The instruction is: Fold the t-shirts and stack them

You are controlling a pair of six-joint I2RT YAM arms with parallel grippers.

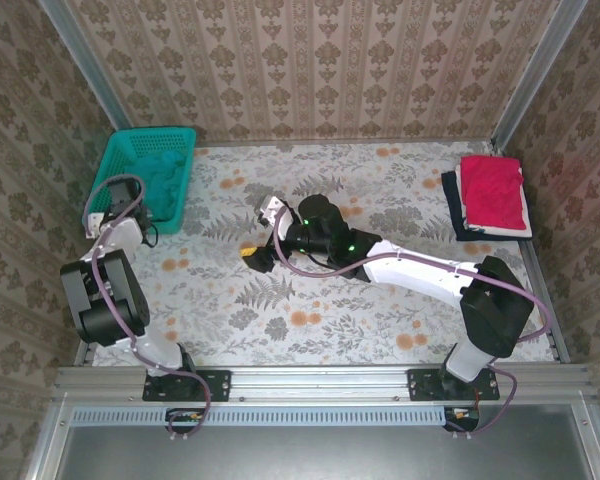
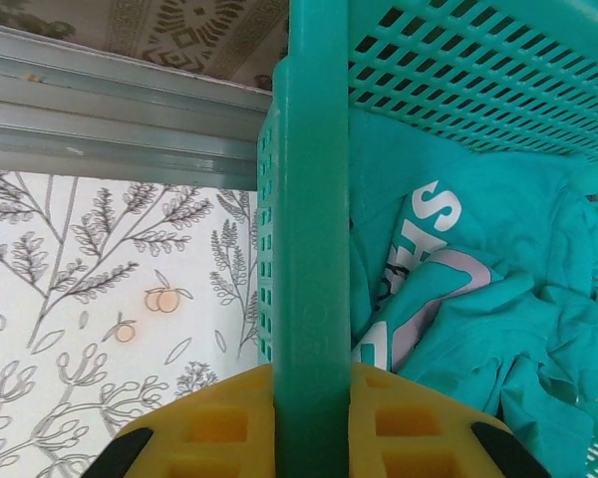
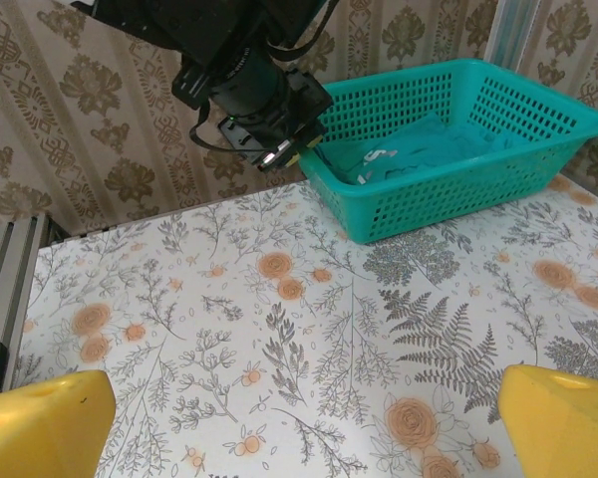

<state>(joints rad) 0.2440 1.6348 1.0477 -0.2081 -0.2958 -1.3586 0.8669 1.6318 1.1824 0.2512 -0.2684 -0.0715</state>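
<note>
One teal t-shirt (image 2: 498, 269) in basket (image 2: 309, 199)
Left gripper (image 2: 311, 418) clamps basket wall just beside it; right gripper (image 3: 304, 423) spread wide mid-table

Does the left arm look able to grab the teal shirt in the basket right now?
Probably not straight away: the left gripper is shut on the rim of the basket, so it would have to let go first. The teal shirt lies uncovered just inside that rim.

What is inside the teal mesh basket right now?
A crumpled teal-green t-shirt with white print lies in the basket. Whatever is beneath the shirt, including the basket floor, is covered by cloth.
</note>
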